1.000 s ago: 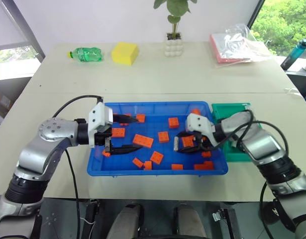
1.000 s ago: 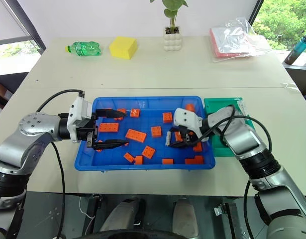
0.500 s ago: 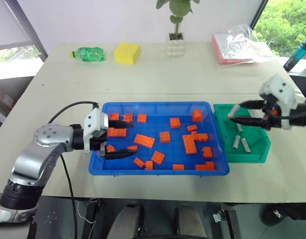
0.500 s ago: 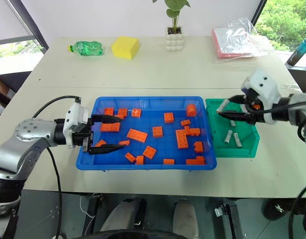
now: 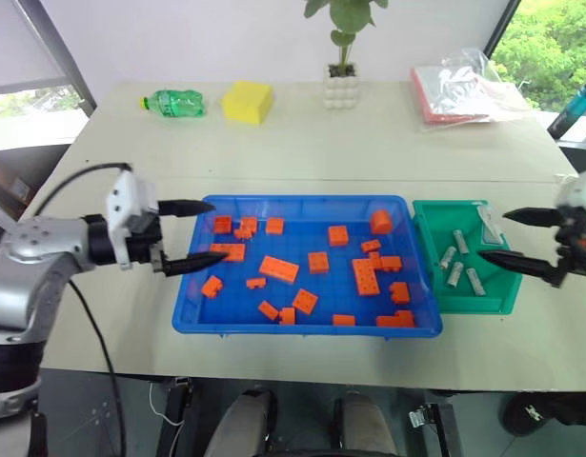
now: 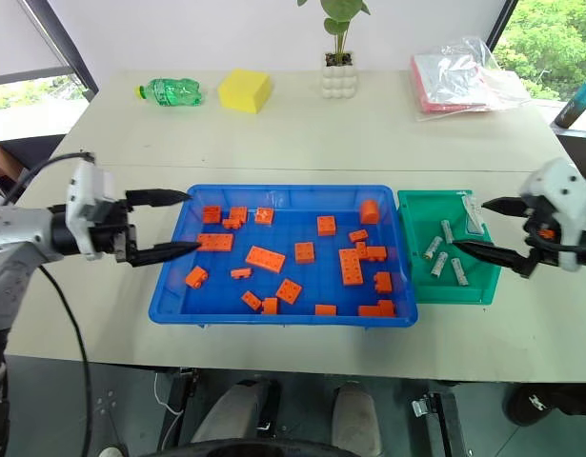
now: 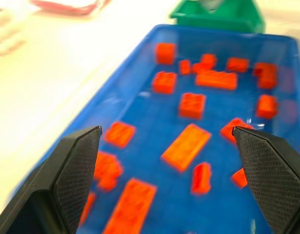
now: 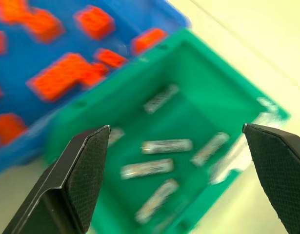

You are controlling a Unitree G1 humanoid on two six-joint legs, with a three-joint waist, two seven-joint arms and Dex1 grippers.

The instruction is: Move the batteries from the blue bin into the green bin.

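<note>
Inside green bin [image 5: 497, 296], batteries [image 5: 455, 273], both end effectors [image 5: 182, 234] [image 5: 517, 238] wide open, empty

We see the blue bin [image 6: 169, 303] near the front edge of the desk [image 6: 302, 143], with the green bin [image 6: 413, 288] touching its right side. Toy bricks [image 6: 264, 258] lie scattered inside the blue bin. The batteries [image 6: 447, 257] lie inside the green bin. Our left tool [image 6: 167, 224] hangs at the blue bin's left rim, its tips reaching over that edge. Our right tool [image 6: 478, 226] hangs at the green bin's right side, tips over its right rim. Along the far edge of the desk, from left to right, lie a bottle [image 6: 173, 91], a sponge [image 6: 245, 90], a potted plant [image 6: 340, 74] and a plastic-wrapped packet [image 6: 459, 76].
</note>
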